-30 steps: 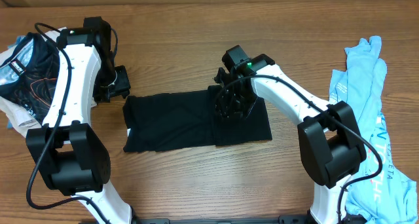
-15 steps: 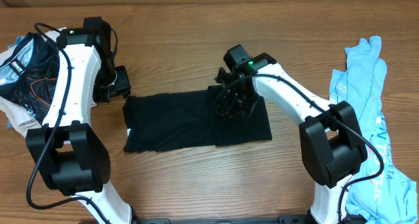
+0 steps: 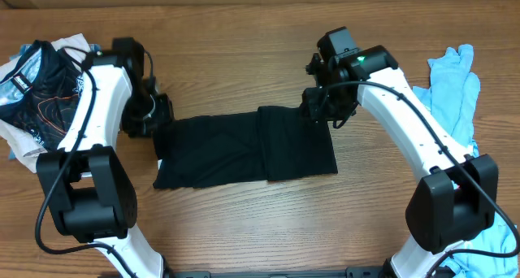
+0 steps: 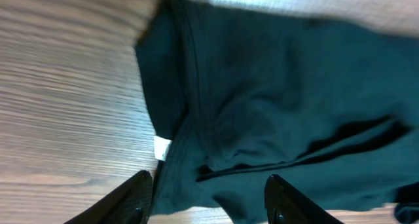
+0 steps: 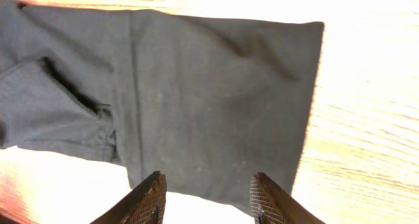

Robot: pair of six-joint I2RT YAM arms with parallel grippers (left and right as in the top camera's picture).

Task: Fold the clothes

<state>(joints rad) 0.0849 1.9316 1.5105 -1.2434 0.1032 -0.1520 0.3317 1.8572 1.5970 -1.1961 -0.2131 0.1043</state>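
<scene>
Soft black T-shirt (image 3: 244,148), folded into a flat oblong, lies mid-frame on the wood-grain tabletop (image 3: 244,50); left end effector (image 3: 156,115) at its left edge and right end effector (image 3: 323,111) at its upper-right corner both released, empty

Overhead, we see soft, even light on the wooden table (image 3: 244,229); the picture is sharp, and what shadows there are stay short and faint. The black T-shirt (image 3: 244,152) swallows the light, its folds barely showing. In the right wrist view we find hard glare bleaching the wood to white at top and bottom, leaving the shirt grey. The left wrist view is dimmer and smeared with blur, with a washed-out strip along its top edge.
</scene>
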